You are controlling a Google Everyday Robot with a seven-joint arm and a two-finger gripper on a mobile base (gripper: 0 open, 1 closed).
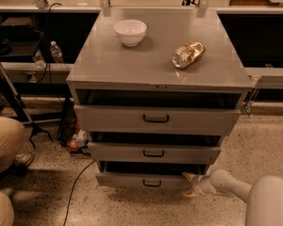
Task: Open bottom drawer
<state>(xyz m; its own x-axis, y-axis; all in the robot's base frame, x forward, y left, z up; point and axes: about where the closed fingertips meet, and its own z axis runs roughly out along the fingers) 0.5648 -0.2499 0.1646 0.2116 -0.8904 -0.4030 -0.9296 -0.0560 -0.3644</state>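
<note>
The grey metal cabinet [155, 65] has three drawers, each standing slightly ajar. The bottom drawer [127, 180] is the lowest one, with a low flat front and a small black loop handle [152, 183]. My gripper [189, 184] reaches in from the lower right on a pale arm [226, 184] and sits at the right end of the bottom drawer's front. Its two tan fingertips [186, 176] are spread apart, one above the other, with nothing held. The gripper is to the right of the handle, not on it.
A white bowl [130, 32] and a crumpled golden packet [188, 54] lie on the cabinet top. The middle drawer [118, 152] and top drawer [113, 118] hang above. A person's leg [4, 140] and a floor cable [75, 187] are at left. Bare speckled floor lies in front.
</note>
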